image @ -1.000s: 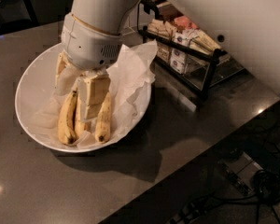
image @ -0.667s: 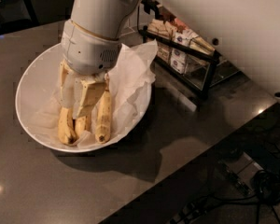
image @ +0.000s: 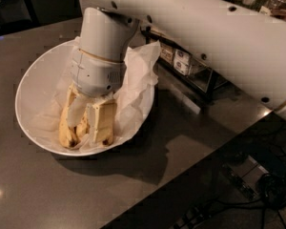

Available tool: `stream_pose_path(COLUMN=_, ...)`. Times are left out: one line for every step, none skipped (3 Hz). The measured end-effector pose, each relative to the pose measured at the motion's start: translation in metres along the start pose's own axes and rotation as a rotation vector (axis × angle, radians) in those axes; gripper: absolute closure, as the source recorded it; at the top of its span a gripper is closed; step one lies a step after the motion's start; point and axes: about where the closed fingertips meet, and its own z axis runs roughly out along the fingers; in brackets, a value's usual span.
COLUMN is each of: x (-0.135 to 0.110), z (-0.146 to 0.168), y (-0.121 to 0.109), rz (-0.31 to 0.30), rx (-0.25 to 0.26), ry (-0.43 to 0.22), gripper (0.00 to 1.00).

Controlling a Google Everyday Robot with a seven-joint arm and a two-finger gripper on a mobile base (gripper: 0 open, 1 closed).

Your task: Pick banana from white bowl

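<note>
The white bowl (image: pixel 33 87), lined with crinkled white paper (image: pixel 138 75), sits on the dark counter at left of centre. My gripper (image: pixel 88 135) hangs from the thick white arm and reaches down at a slant into the bowl, onto the bananas. One yellow banana (image: pixel 64 133) with a dark tip lies just left of the gripper. A second (image: pixel 82 128) shows directly under it, and the end of a third (image: pixel 107 140) shows at its right. The gripper hides most of each, so I cannot tell the loose banana from the paired ones.
A black wire rack (image: pixel 195 73) with small packets stands on the counter just right of the bowl, under the arm. The counter's front edge (image: pixel 181 185) runs diagonally at lower right, with cables on the floor beyond it.
The gripper has sunk lower into the bowl and now covers more of the bananas. The bananas and the bowl have stayed in place.
</note>
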Motion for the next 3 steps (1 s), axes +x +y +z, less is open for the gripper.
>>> stream_pose_path(x=0.008, z=0.004, y=0.005, rz=0.026, rx=-0.045, ry=0.034, gripper=0.41)
stream_pose_path(x=0.012, z=-0.009, y=-0.012, rz=0.044, rx=-0.017, ry=0.114, gripper=0.39)
stream_pose_path(x=0.009, z=-0.036, y=-0.039, rz=0.052, rx=0.059, ry=0.207, gripper=0.42)
